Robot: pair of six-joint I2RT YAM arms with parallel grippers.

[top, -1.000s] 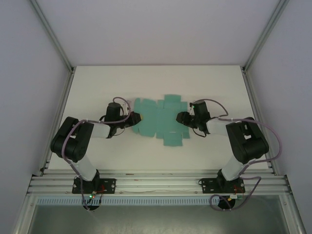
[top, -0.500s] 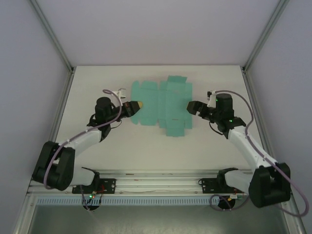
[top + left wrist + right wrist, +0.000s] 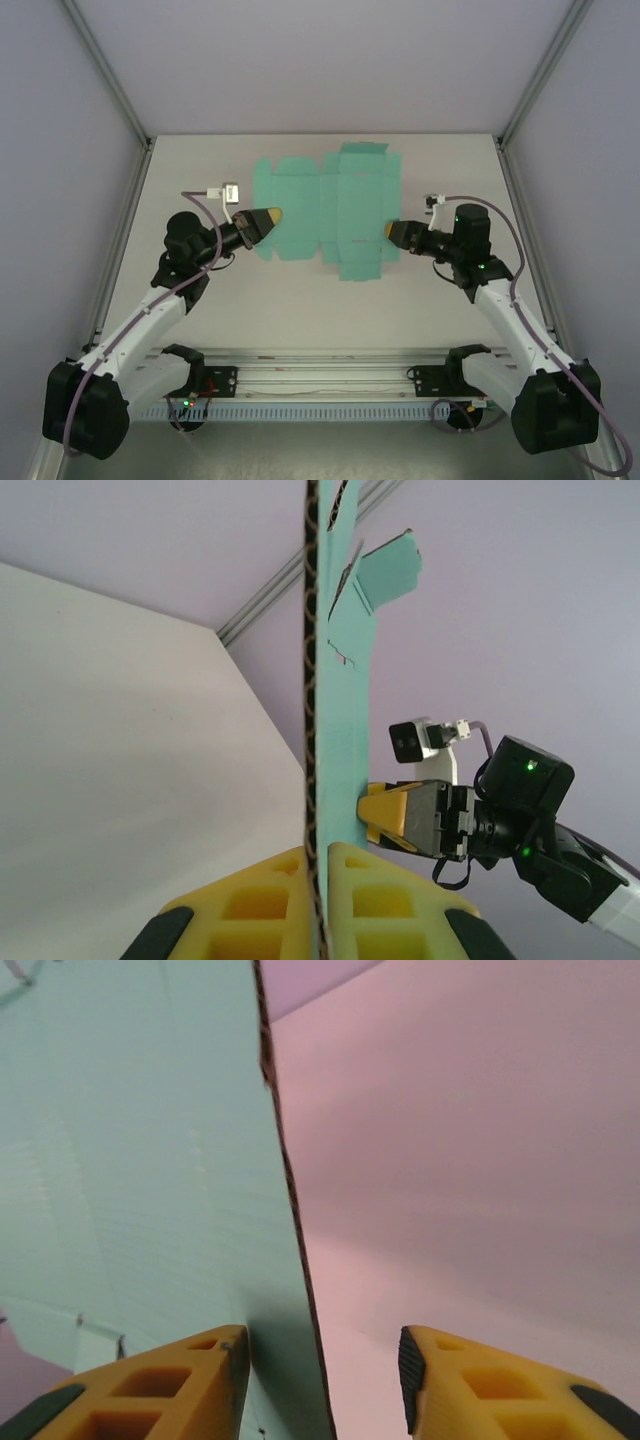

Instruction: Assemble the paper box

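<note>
Item: paper box [image 3: 325, 205]. A flat teal die-cut sheet, unfolded, flaps and creases showing. Top view has it spread over the mid-rear of the white table [image 3: 300, 300], between the two arms. It is held well clear of the surface, not resting on it.

Left gripper [image 3: 272, 217]: at the sheet's left edge. Wrist cam shows both yellow fingers [image 3: 250, 900] pressed together on the card, which runs edge-on between them with no gap visible either side. Sheet is pinched firmly at that edge.

Right gripper [image 3: 392, 231]: at the sheet's right edge, approx. level with the left one. Its own cam shows the jaws standing apart with a wide gap. The sheet's edge sits inside that gap, against the left-of-frame finger [image 3: 170, 1380], while the other finger [image 3: 480, 1380] is well clear of the card. No clamp on this side; contact on one finger at most.

Cross-check: in the left wrist cam the opposite gripper's yellow tips meet the far edge of the sheet. The cam mounted on that arm is visible above them.

Sheet condition: no folds formed.
</note>
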